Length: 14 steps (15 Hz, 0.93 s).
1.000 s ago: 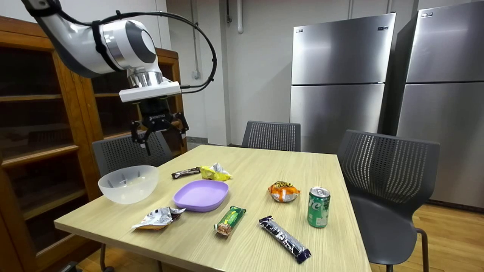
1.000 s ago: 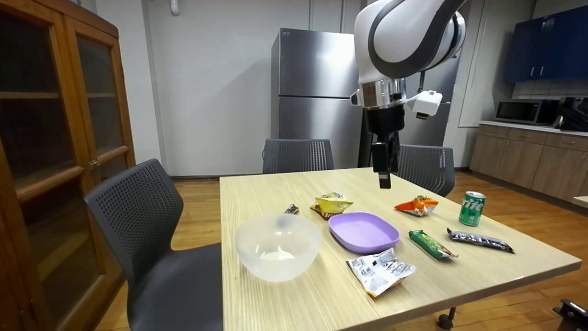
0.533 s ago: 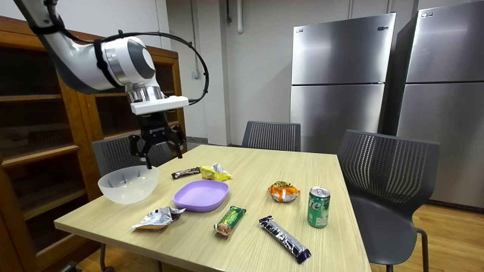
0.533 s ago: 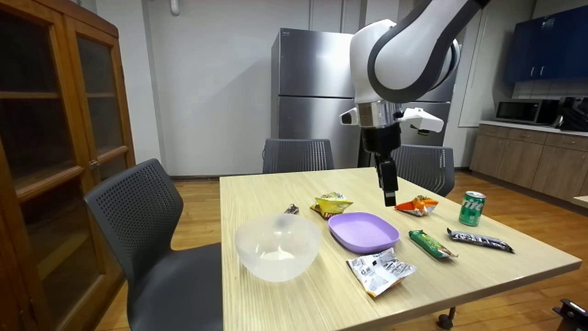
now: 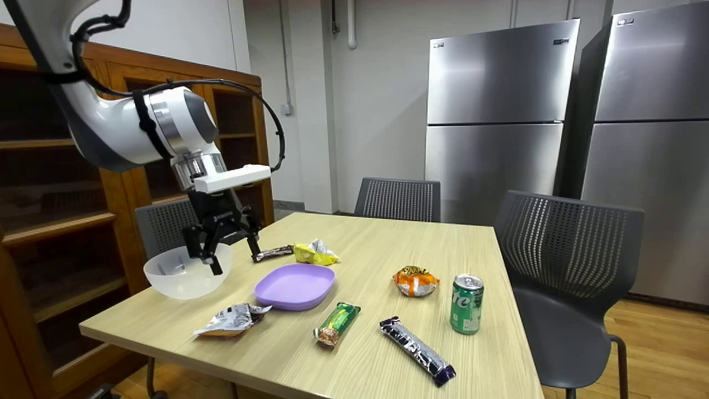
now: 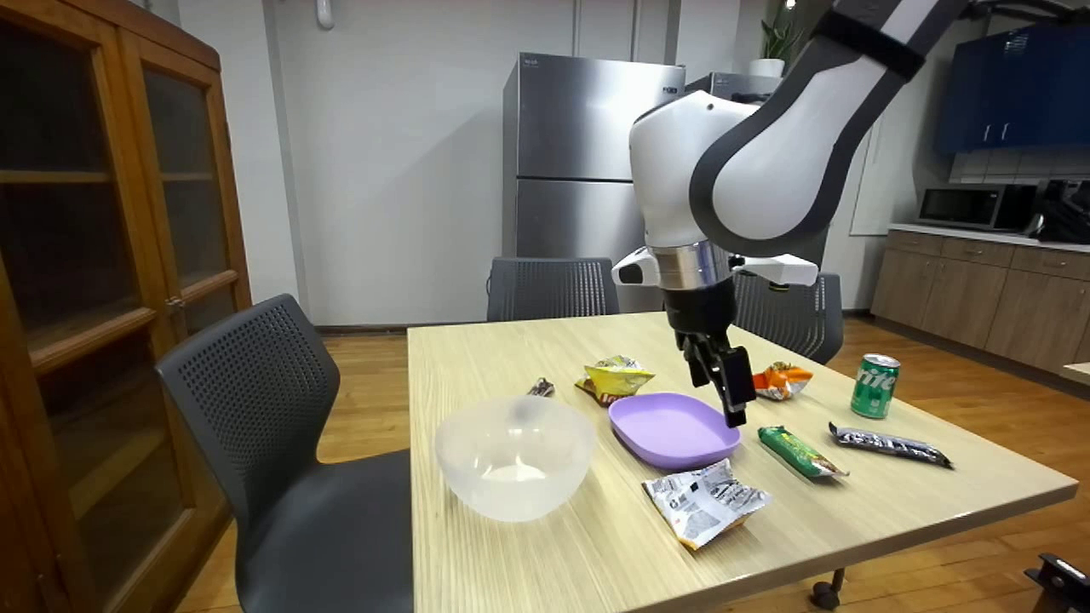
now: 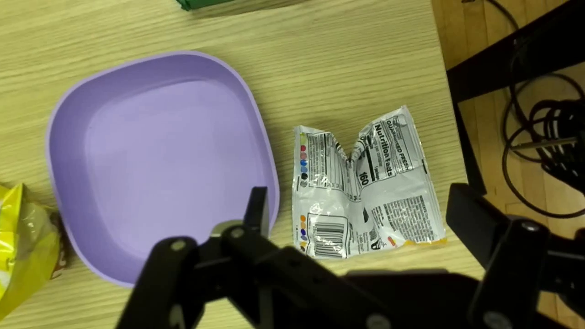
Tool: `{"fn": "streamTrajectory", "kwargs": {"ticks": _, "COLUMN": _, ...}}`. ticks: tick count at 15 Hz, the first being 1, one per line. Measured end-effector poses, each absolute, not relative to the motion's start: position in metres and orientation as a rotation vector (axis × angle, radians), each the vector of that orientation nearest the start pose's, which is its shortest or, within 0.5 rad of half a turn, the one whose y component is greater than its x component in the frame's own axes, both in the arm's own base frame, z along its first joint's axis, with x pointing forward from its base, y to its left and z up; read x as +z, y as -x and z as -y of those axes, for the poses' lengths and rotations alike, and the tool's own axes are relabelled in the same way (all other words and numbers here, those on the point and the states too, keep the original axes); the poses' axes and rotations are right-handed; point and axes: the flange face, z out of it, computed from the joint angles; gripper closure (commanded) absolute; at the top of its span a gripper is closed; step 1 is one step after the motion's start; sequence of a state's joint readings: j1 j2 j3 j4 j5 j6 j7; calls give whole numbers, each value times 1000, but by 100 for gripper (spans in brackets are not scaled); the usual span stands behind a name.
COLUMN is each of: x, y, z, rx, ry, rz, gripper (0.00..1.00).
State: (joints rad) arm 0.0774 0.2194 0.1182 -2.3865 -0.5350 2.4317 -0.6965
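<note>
– Lowered since the earlier frame: the arm [image 5: 124, 130], and with it the pincer [image 7: 361, 203], which has been tipped and brought nearer the table [image 5: 371, 277]. No shift noted among the things lying there.

– How is the pincer set?

– Wide, nothing held. In the wrist view the silver packet [image 7: 365, 183] is framed between the fingertips [image 7: 475, 224]; in both exterior views the pincer appears to be hung clear of it.

– And the packet?

– Laid on the table just beside the purple plate [image 7: 169, 164], near the table's edge; creased down the middle, printed back uppermost.

– Which step is in hand?

– An approach to the packet, it is judged. Further lowering seems called for, then a squeeze across the crease. Care is needed with the fingertip on the plate side: it is seen over the plate's rim, and the rim could be caught.

– Any writing to be logged?

– On the packet, "Nutrition Facts", "160" and "GUARANTEED FRESH" can be read, with a barcode. On the green can [image 6: 875, 387], "rite" is shown; Sprite is presumed. On the orange wrapper [image 5: 415, 281] Reese's is suggested by the lettering, though not cleanly. Print on the dark bar [image 5: 418, 352] cannot be made out.
</note>
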Motion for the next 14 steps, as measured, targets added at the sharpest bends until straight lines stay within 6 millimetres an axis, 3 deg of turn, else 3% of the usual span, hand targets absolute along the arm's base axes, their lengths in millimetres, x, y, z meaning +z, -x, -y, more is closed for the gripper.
{"fn": "streamTrajectory", "kwargs": {"ticks": 8, "x": 170, "y": -462, "z": -93, "rx": 533, "ry": 2521, "rz": 2186, "gripper": 0}}
{"fn": "streamTrajectory", "kwargs": {"ticks": 14, "x": 153, "y": -453, "z": -94, "rx": 585, "ry": 2479, "rz": 2203, "gripper": 0}}
